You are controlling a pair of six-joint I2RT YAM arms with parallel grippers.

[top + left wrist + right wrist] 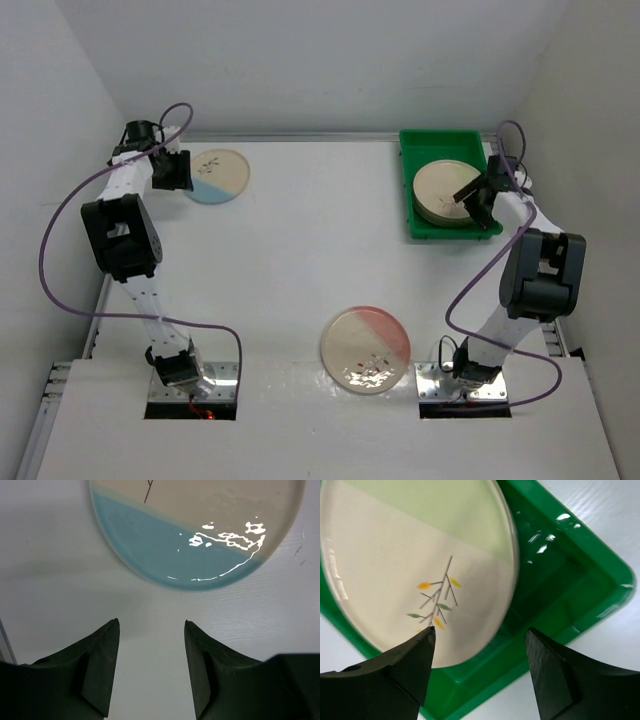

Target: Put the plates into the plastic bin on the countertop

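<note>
At far left, my left end effector (151,621) is apart, just short of the blue plate (190,535). My right end effector (480,631) is apart over the bin (555,580). Slick, brittle ceramic: pinch the rim.

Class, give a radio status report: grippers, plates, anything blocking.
Left gripper open, short of blue plate. Right gripper open above plastic bin, plate stack inside. Pink plate on countertop, nothing blocking.
</note>
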